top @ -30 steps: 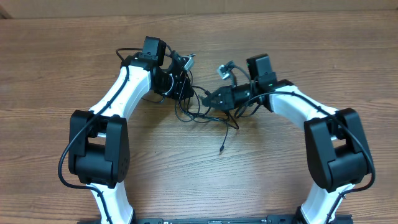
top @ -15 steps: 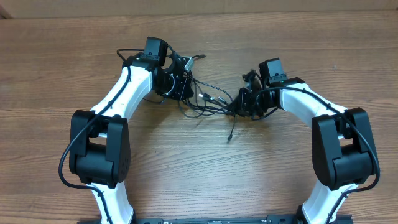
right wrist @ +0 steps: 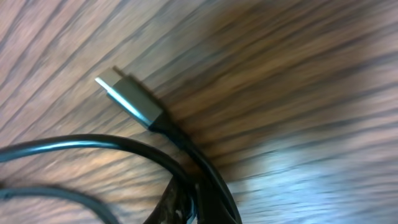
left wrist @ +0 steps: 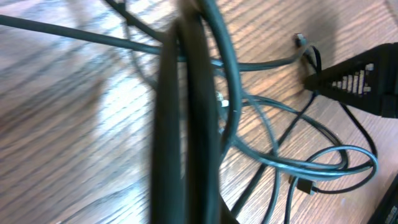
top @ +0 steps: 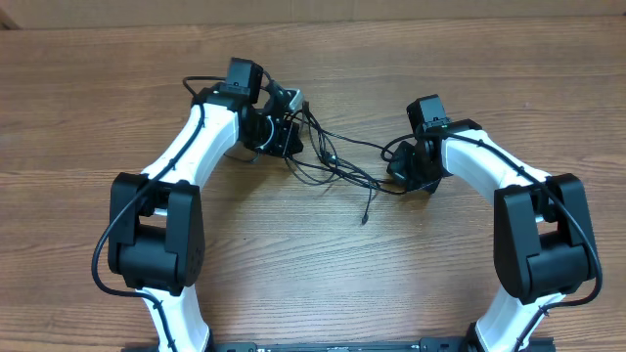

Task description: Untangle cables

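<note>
The cables (top: 337,161) are thin black cords stretched across the wooden table between my two grippers. One loose strand ends in a plug tip (top: 364,221) nearer the front. My left gripper (top: 282,127) is shut on a bunch of cords at the tangle's left end. In the left wrist view these cords (left wrist: 189,124) run blurred right in front of the camera, with loops (left wrist: 311,165) on the table behind. My right gripper (top: 403,168) is shut on cords at the right end. The right wrist view shows a silvery plug (right wrist: 127,98) and a cord running into the jaws (right wrist: 193,208).
The wooden table (top: 323,274) fills the view. Both white arms reach in from the front edge, their black bases (top: 156,230) at left and right. The right gripper's black finger (left wrist: 357,81) shows at the right of the left wrist view.
My right gripper has moved right and slightly toward the front, drawing the cords out from a tight clump into longer stretched strands. The left gripper has stayed put.
</note>
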`<state>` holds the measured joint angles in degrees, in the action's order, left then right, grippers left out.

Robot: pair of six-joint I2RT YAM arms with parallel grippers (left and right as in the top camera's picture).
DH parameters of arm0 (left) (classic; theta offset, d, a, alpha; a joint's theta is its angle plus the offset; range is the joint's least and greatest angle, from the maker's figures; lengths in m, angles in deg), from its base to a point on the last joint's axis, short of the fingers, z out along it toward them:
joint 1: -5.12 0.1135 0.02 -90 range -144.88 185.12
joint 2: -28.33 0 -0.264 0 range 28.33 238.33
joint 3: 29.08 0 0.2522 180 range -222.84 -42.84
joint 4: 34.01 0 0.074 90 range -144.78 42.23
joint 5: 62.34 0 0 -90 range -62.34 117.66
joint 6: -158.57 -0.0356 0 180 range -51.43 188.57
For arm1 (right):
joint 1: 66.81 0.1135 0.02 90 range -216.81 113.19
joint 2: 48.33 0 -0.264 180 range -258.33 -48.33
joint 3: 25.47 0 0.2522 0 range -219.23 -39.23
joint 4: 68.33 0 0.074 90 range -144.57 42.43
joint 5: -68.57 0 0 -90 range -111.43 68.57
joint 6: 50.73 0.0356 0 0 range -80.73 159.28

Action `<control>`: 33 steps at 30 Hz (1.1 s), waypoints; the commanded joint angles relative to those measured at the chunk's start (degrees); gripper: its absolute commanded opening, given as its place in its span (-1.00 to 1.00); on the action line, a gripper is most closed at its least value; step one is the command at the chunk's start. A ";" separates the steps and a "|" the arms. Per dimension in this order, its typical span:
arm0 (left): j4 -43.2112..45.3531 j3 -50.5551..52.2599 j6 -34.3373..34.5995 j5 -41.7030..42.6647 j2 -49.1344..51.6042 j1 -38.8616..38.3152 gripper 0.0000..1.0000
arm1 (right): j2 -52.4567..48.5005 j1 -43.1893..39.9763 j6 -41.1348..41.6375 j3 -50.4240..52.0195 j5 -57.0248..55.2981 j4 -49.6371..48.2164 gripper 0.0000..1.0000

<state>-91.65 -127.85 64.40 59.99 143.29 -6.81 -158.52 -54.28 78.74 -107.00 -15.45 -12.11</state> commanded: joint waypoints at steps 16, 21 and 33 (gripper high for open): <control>-1.38 -0.87 16.68 -23.15 -0.83 3.43 -0.91 | -1.09 -1.01 19.30 1.03 -19.32 3.69 -0.92; -1.27 -0.85 16.63 -23.52 -0.83 3.28 -0.91 | -1.09 -1.01 19.28 1.03 -28.72 7.72 -0.92; -0.61 -0.85 9.49 -14.47 -0.83 3.17 -0.91 | -1.07 -1.01 4.63 0.35 -19.37 7.32 -0.87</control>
<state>-92.68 -127.85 78.78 42.27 143.29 -4.64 -158.32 -54.45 92.70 -107.26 -37.64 -5.03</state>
